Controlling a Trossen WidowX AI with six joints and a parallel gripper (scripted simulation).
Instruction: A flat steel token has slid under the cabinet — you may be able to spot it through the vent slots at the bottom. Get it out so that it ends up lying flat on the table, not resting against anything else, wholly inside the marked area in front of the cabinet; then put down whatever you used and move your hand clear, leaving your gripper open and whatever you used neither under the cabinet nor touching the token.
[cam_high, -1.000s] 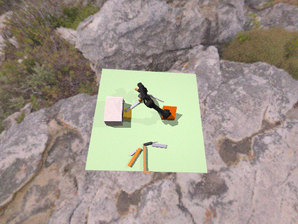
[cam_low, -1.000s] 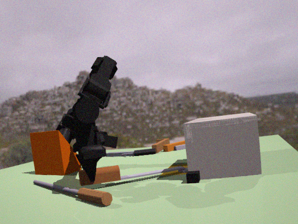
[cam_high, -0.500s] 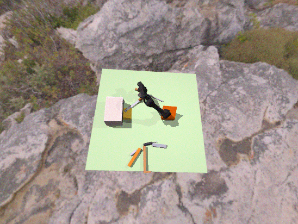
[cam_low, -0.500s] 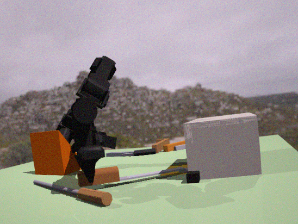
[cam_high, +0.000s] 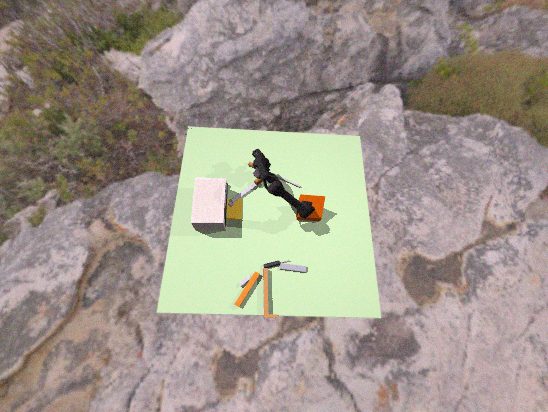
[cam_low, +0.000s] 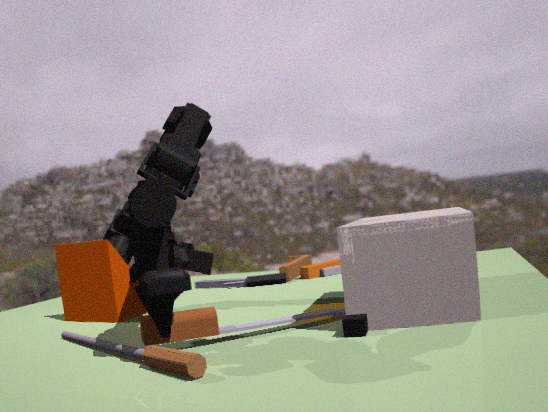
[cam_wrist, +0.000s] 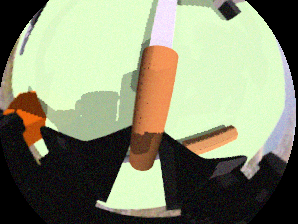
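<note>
My gripper (cam_high: 258, 181) (cam_low: 162, 330) (cam_wrist: 146, 131) is shut on the brown handle of a long tool, low over the table. The tool's pale shaft (cam_high: 244, 192) (cam_low: 257, 325) (cam_wrist: 164, 24) reaches toward the cabinet (cam_high: 210, 200) (cam_low: 410, 270). Its grey far end is over the mustard marked area (cam_high: 236, 213) (cam_low: 328, 302), close to the cabinet's front. The marked area lies directly before the cabinet and is partly in shadow. I cannot make out the steel token in any view, and the vent slots do not show.
A second brown-handled tool (cam_high: 289, 180) (cam_low: 175, 361) (cam_wrist: 212, 142) lies beside the held one. A small black block (cam_low: 355, 325) (cam_wrist: 228, 9) is at the cabinet's front corner. An orange block (cam_high: 318, 202) (cam_low: 85, 280) stands by the arm's base. An orange bar (cam_high: 248, 290) and several other pieces lie farther off.
</note>
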